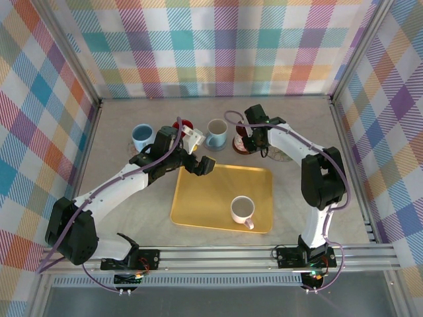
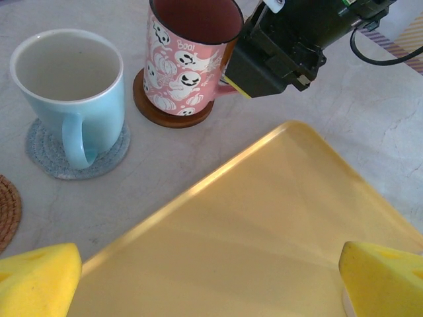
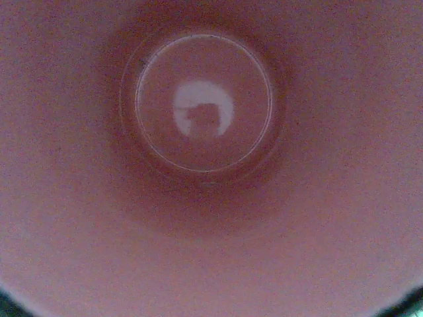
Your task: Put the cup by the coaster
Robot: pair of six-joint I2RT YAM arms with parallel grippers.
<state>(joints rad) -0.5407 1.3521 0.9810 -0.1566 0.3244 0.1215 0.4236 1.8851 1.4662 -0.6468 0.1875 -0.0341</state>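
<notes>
The pink cup [image 2: 185, 66] has white ghosts and pumpkins on it (with black faces), and it is pink inside too. Its coaster [image 2: 173, 113] is brown. The other cup [image 2: 69, 79] is light blue and its mat [image 2: 109, 155] is grey. The tray [image 2: 264, 224] is yellow. The walls [image 1: 218, 39] have bright checks. The table [image 2: 370, 152] is pale grey.
</notes>
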